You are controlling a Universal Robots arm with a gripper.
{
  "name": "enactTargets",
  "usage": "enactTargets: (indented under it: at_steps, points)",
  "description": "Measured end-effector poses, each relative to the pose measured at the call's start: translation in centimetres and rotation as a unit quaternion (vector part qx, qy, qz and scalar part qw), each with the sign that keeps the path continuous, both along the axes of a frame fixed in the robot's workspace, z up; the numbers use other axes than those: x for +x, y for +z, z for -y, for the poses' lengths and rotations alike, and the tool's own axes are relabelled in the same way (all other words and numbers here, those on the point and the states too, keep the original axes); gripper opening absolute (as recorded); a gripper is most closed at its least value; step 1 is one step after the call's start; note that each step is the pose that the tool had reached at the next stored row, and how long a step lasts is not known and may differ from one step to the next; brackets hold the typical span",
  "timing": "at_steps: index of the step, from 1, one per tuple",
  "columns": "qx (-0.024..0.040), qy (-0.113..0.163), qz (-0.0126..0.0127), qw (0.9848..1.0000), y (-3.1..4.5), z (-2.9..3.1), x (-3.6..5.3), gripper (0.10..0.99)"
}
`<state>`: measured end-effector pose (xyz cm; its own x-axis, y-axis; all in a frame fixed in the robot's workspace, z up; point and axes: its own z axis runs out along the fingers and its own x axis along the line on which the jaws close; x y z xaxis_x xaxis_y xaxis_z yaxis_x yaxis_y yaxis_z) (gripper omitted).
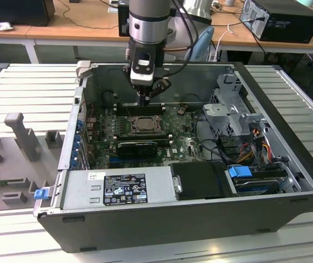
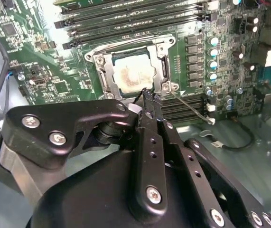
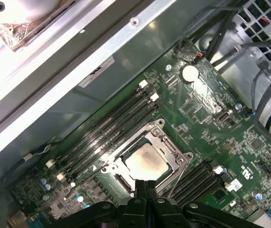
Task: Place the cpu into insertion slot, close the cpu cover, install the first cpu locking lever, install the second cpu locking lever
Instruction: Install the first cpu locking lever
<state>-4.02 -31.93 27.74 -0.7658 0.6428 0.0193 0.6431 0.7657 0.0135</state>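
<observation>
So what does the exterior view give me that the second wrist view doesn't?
Exterior view: the whole open computer case, its power supply box, the ribbed table and the arm's wrist. Second wrist view: a thin lever rod sticking out from the cover frame at its corner, and the pincer with its tips pressed together there. Both: the chip lying in its cover frame on the green board, the pincer right beside it.

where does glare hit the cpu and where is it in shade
Second wrist view: the cpu face glares almost white. First wrist view: softer sheen on it, while the case wall is blown out bright. Exterior view: it sits dim beneath the tool.
</observation>
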Motion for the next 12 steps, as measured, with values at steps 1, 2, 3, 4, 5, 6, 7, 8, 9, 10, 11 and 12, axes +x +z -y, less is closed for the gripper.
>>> enactTargets:
  at_steps: [1, 2, 3, 4, 5, 6, 7, 8, 9, 10, 11, 12]
  points:
    - [0.0, 0.006, 0.0, 1.0, 0.0, 0.0, 0.0, 0.106]
    - [0.0, 0.014, 0.0, 0.9999, 0.0, 0.0, 0.0, 0.106]
    - [0.0, 0.019, 0.0, 0.9998, 0.0, 0.0, 0.0, 0.106]
    - [0.0, 0.024, 0.0, 0.9997, 0.0, 0.0, 0.0, 0.106]
    - [0.0, 0.029, 0.0, 0.9996, 0.0, 0.0, 0.0, 0.106]
    - [0.0, 0.034, 0.0, 0.9994, 0.0, 0.0, 0.0, 0.106]
    - [0.0, 0.042, 0.0, 0.9991, 0.0, 0.0, 0.0, 0.106]
    - [0.0, 0.048, 0.0, 0.9989, 0.0, 0.0, 0.0, 0.106]
    - [0.0, 0.055, 0.0, 0.9985, 0.0, 0.0, 0.0, 0.106]
    - [0.0, 0.062, 0.0, 0.9981, 0.0, 0.0, 0.0, 0.106]
    - [0.0, 0.076, 0.0, 0.9971, 0.0, 0.0, 0.0, 0.106]
    - [0.0, 0.099, 0.0, 0.995, 0.0, 0.0, 0.0, 0.106]
